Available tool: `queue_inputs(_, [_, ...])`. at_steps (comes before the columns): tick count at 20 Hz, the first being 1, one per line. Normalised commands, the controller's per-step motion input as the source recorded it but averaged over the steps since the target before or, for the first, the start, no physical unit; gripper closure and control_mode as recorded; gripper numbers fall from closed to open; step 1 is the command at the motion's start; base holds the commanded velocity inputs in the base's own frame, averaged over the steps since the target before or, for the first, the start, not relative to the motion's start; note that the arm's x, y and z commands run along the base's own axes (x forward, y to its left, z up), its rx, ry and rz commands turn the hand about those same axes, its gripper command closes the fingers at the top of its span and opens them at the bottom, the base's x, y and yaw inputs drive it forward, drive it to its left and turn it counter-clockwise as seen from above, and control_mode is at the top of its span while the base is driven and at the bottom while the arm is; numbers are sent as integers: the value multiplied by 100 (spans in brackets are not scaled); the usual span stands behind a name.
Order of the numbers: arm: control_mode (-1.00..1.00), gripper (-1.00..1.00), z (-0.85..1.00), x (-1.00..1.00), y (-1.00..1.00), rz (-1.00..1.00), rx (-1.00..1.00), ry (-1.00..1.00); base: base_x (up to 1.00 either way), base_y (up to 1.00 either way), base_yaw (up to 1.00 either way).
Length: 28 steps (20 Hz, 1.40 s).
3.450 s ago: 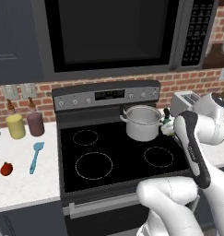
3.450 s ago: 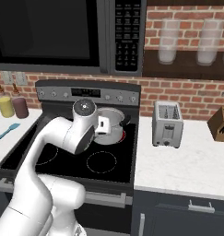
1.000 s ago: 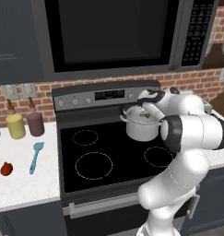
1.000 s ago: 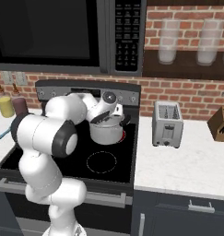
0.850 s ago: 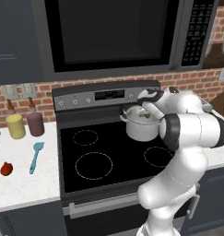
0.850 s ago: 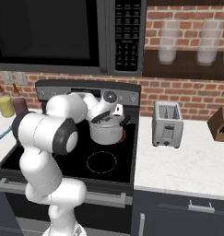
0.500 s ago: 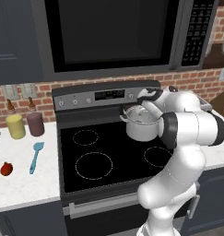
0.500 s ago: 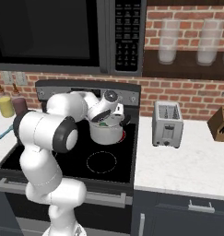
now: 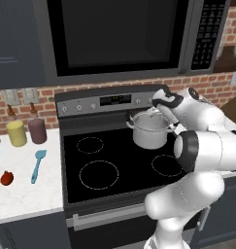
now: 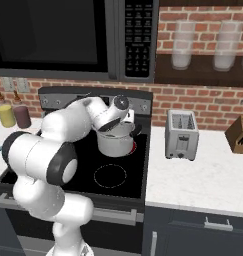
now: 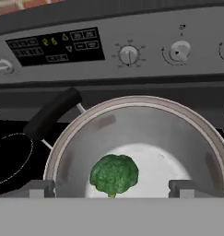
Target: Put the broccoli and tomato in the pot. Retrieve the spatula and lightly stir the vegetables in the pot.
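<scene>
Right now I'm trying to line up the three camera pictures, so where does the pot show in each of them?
Left base view: pot on the stove's back right burner, right of centre, beside the arm.
Right base view: pot left of centre, partly behind the arm, left of the toaster.
Hand view: pot across the lower middle, seen from above, broccoli inside.
Shared landmark: the stove's control panel just behind it.

Silver toaster (image 10: 181, 134) on white counter (image 10: 208, 180)
</scene>
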Motion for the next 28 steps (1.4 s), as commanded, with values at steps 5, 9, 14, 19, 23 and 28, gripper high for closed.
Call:
queue_inputs(5, [-100,-100,80,-95,20,0,4,0,0,0,0])
queue_inputs(9, [-100,-100,68,-94,48,-2,0,13,0,0,0])
queue_inputs(14, [-100,-100,19,-91,36,-4,0,18,0,0,0])
queue_inputs(19, [-100,-100,-22,-72,16,-2,-4,7,0,0,0])
queue_inputs(23, [-100,-100,-55,-39,0,0,-6,0,0,0,0])
queue_inputs(28, [100,-100,-20,-23,9,0,-2,0,-7,12,0])
